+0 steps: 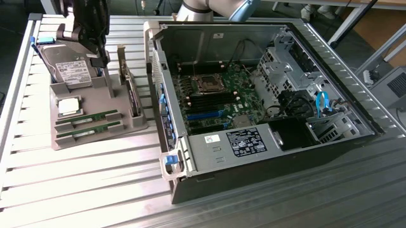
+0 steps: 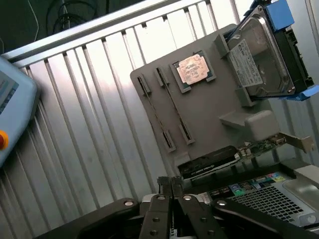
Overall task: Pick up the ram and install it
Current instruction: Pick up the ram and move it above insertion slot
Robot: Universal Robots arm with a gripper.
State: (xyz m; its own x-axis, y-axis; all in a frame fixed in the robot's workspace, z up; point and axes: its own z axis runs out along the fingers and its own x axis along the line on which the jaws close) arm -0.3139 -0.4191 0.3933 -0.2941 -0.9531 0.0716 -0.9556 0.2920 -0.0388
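Gripper [image 2: 171,185] closed, nothing in it | step: approach for the pick, ram [image 1: 87,118] not yet lifted | ram lies in grey tray [image 1: 95,100] on the tabletop [image 1: 95,180], ahead of my gripper, well apart | need, I judge: jaws parted, lined along the stick

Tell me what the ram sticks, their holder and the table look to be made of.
Ram sticks: green circuit board, matte, with dark chips and pale labels. Holder: likely moulded or printed plastic, judging by its uniform matte grey with no glare. Table: probably aluminium, judging by its ribbed silvery slats that throw bright reflections.
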